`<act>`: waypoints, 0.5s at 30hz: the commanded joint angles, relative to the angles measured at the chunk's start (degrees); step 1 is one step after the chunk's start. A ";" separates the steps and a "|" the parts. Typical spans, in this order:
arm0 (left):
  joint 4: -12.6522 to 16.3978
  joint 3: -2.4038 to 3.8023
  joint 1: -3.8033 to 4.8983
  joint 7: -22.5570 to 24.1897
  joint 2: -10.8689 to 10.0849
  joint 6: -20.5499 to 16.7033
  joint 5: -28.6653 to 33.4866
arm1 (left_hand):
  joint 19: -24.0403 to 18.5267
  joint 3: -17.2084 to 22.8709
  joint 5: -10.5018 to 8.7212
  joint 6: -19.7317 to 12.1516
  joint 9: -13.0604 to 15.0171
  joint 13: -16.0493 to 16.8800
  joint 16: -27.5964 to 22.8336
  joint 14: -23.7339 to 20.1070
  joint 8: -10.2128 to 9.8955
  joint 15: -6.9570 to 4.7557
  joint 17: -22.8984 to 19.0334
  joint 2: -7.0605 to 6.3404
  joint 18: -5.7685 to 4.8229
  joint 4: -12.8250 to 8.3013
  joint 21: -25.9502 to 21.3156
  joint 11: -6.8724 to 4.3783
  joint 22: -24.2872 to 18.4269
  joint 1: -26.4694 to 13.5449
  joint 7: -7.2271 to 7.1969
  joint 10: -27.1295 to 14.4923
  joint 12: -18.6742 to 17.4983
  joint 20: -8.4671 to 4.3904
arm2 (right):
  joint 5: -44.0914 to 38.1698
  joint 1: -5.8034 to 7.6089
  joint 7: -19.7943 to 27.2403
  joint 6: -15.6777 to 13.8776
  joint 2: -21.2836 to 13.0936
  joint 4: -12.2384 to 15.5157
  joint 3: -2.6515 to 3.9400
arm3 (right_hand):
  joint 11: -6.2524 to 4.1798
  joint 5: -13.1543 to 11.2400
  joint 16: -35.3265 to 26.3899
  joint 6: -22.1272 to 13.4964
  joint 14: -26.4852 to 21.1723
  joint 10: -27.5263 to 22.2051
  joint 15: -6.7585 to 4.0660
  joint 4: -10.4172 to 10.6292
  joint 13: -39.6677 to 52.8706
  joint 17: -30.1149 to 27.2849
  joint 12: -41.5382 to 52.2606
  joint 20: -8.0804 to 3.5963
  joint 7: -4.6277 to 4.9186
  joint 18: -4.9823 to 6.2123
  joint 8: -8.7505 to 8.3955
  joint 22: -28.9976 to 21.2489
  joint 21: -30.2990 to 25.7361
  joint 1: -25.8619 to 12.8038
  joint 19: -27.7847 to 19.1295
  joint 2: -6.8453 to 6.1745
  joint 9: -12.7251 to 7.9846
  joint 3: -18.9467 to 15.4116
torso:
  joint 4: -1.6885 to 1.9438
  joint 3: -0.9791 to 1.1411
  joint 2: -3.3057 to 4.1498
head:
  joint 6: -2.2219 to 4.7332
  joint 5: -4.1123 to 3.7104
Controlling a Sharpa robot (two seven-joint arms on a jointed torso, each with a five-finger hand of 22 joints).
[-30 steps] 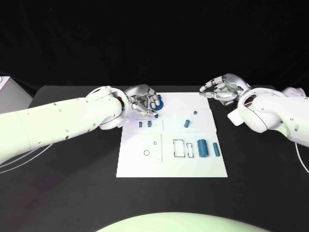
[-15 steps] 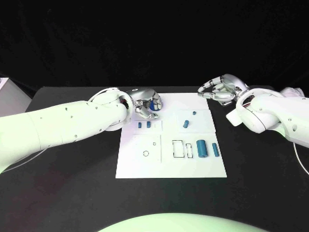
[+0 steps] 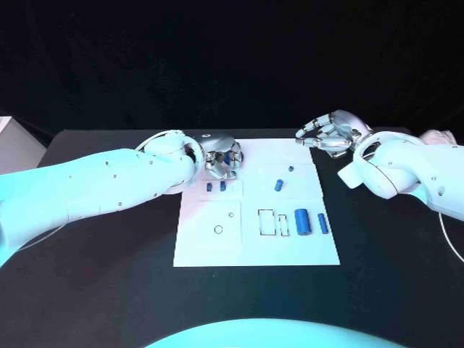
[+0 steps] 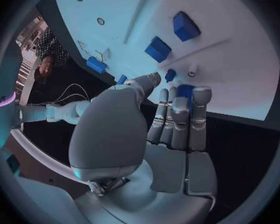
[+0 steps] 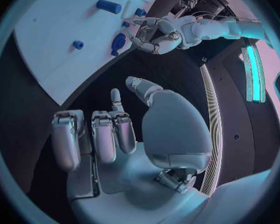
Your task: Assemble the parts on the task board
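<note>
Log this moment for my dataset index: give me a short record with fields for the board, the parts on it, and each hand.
board: white rectangular task board on the black table
parts: two large blue cylinders lying beside outlined slots; a pair of small blue pieces near the left hand
left hand: silver left hand over the board's far left corner, fingers curled round a blue part
right hand: silver right hand past the far right corner, fingers curled, holding nothing
</note>
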 commanded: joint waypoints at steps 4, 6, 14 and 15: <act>-0.73 0.03 0.04 -1.38 0.85 2.06 -1.79 | 1.02 0.46 -0.06 0.49 -0.21 -0.25 0.71 0.85 -0.53 0.01 0.45 0.27 -0.96 -0.12 1.06 -0.08 0.84 -0.46 -0.16 0.60 -0.51 -0.03 | -0.20 -0.02 0.68 0.36 -0.01 0.21 0.01 | 0.17 0.20 0.21 0.26 6.07 6.08 0.22 0.24 15.10 15.05 0.22 0.19 0.09 0.44 -0.22 13.23 -0.10 0.29 4.59 -0.05 0.07 0.18 | 0.01 0.01 0.00 | 0.07 -0.09; -0.99 0.03 0.04 -1.36 1.06 2.04 -1.82 | 1.32 0.62 -0.04 0.62 -0.29 -0.35 0.93 1.05 -0.64 -0.02 0.58 0.39 -1.03 -0.18 1.47 -0.10 1.24 -0.45 -0.11 0.82 -0.53 -0.05 | -0.20 -0.02 0.69 0.36 -0.01 0.25 0.01 | 0.17 0.20 0.21 0.26 6.07 6.08 0.22 0.24 15.10 15.05 0.22 0.19 0.09 0.44 -0.22 13.23 -0.10 0.29 4.59 -0.05 0.07 0.18 | -0.06 0.01 0.04 | 0.05 -0.11; -2.17 0.02 0.00 -1.15 1.82 2.39 -1.79 | 2.23 1.52 -0.08 1.87 -0.60 -0.98 1.91 1.86 -0.97 -0.20 1.02 0.90 -1.29 -0.64 2.92 -0.33 2.68 -0.46 -0.04 2.08 -0.84 -0.18 | -0.21 -0.01 0.66 0.33 -0.13 0.52 0.02 | 0.17 0.20 0.21 0.26 6.07 6.08 0.22 0.24 15.10 15.05 0.22 0.19 0.09 0.44 -0.22 13.23 -0.10 0.29 4.59 -0.05 0.07 0.18 | -0.03 0.00 0.09 | -0.15 -0.27; -2.40 0.01 -0.01 -1.13 1.97 2.42 -1.78 | 2.25 1.61 -0.08 1.99 -0.64 -1.08 1.99 1.91 -1.02 -0.22 1.02 0.93 -1.29 -0.68 2.99 -0.34 2.75 -0.51 -0.04 2.16 -0.95 -0.19 | -0.22 0.00 0.66 0.32 -0.15 0.56 0.02 | 0.17 0.20 0.21 0.26 6.07 6.08 0.22 0.24 15.10 15.05 0.22 0.19 0.09 0.44 -0.22 13.23 -0.10 0.29 4.59 -0.05 0.07 0.18 | 0.03 -0.01 0.08 | -0.17 -0.35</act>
